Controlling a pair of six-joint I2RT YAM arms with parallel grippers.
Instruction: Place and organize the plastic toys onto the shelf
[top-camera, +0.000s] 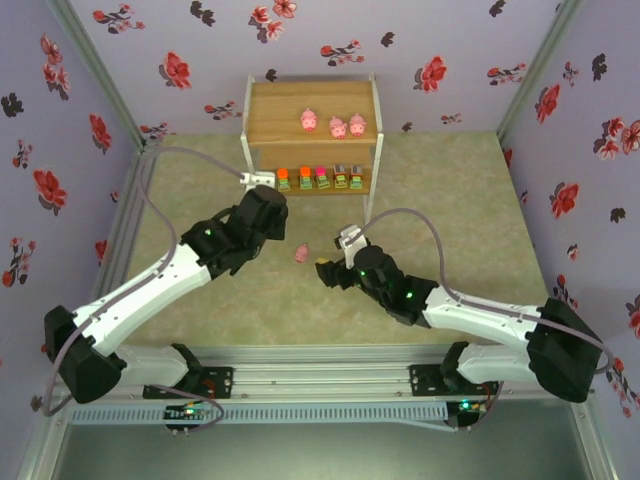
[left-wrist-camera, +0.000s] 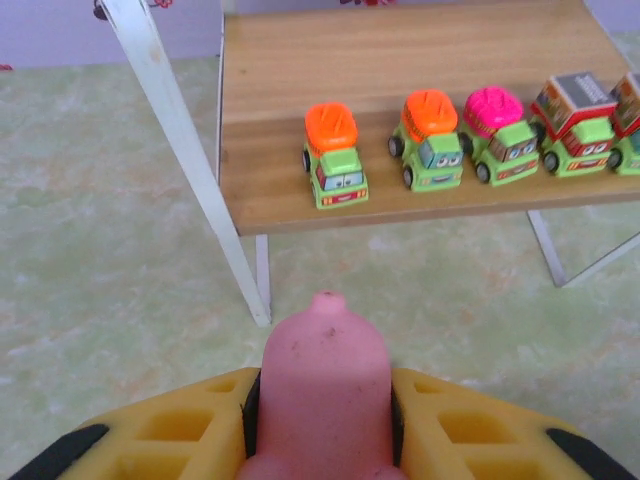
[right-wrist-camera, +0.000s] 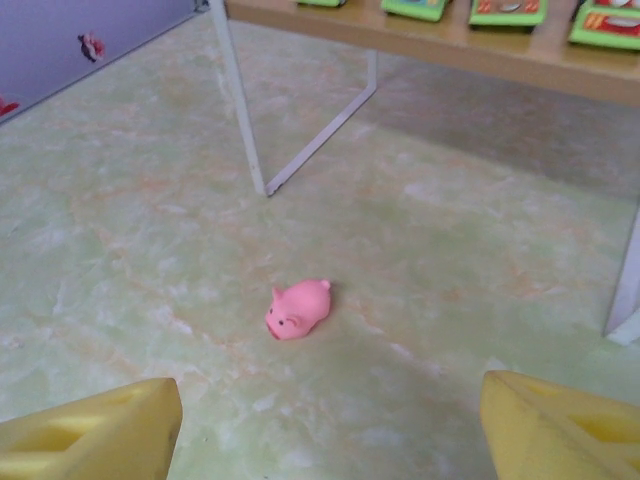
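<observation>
Three pigs (top-camera: 338, 127) atop shelf (top-camera: 280, 108), five trucks (top-camera: 321, 179) below, one pig (right-wrist-camera: 298, 310) in front

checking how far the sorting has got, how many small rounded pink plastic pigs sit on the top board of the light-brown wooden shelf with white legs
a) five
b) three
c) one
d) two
B: three small rounded pink plastic pigs sit in a row on the top board of the light-brown wooden shelf; a fourth pig lies on the green table, and the left gripper grips a fifth pig.

Bright even light, soft shadow under shelf (right-wrist-camera: 450, 45), wrist cams sl. blurry
</observation>
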